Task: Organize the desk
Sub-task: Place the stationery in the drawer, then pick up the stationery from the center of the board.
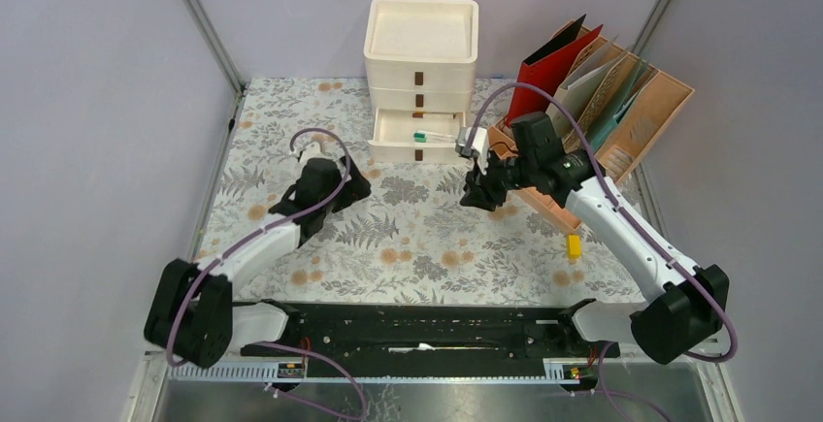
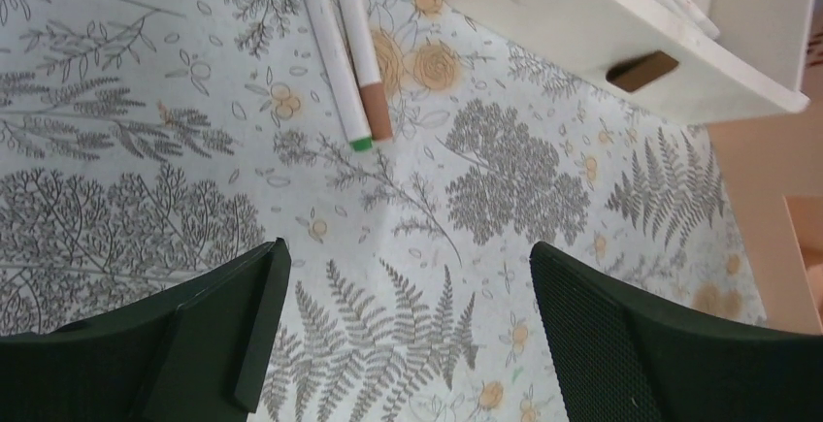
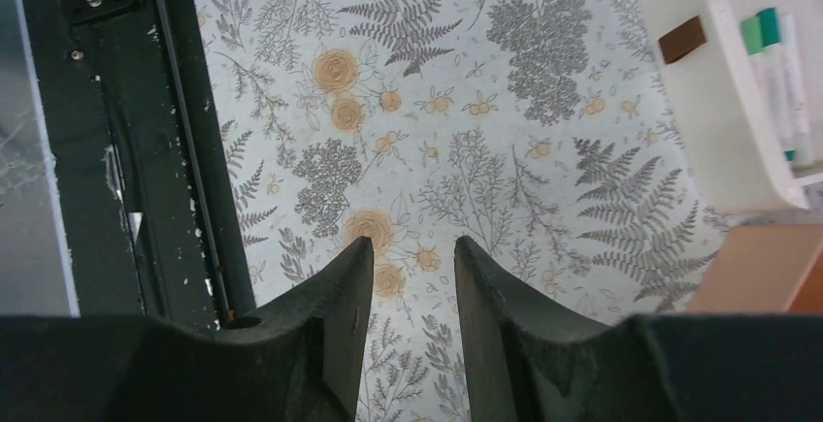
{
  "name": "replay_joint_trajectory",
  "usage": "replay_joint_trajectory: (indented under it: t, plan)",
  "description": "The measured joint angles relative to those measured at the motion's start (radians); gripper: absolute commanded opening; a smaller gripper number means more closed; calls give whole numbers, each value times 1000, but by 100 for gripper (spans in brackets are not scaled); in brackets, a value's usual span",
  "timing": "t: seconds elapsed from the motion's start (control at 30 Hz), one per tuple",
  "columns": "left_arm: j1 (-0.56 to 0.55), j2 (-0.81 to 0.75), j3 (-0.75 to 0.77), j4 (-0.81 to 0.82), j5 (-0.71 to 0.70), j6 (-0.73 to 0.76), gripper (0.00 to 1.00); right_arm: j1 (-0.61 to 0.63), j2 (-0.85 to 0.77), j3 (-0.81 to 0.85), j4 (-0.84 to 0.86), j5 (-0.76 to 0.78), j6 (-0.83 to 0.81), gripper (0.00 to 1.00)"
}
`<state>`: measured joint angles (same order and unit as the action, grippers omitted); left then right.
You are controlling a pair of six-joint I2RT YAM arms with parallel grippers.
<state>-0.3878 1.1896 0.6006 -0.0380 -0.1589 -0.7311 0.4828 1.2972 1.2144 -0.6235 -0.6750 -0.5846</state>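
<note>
Lab test cell: plain panels (image 1: 97,102), rail-framed desk (image 1: 417,247)

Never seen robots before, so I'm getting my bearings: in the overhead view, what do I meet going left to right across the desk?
The left gripper, white drawer unit, right gripper, tan file rack.

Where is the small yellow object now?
In the top view, the small yellow object lies at the right of the desk, in front of the file rack, beside the right arm.
</note>
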Motion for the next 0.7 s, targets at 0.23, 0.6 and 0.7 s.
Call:
replay_joint_trajectory:
  t: [0.23,0.6,0.7]
  plan:
    - [25,198,131,-49,-48,13,97,-77,-16,-82,68,-77,21,43]
    - [90,455,336,-128,-98,38,58,-90,-46,-127,125,-139,41,42]
    - [101,523,402,-155,-101,46,47,-90,-46,-130,136,-150,42,42]
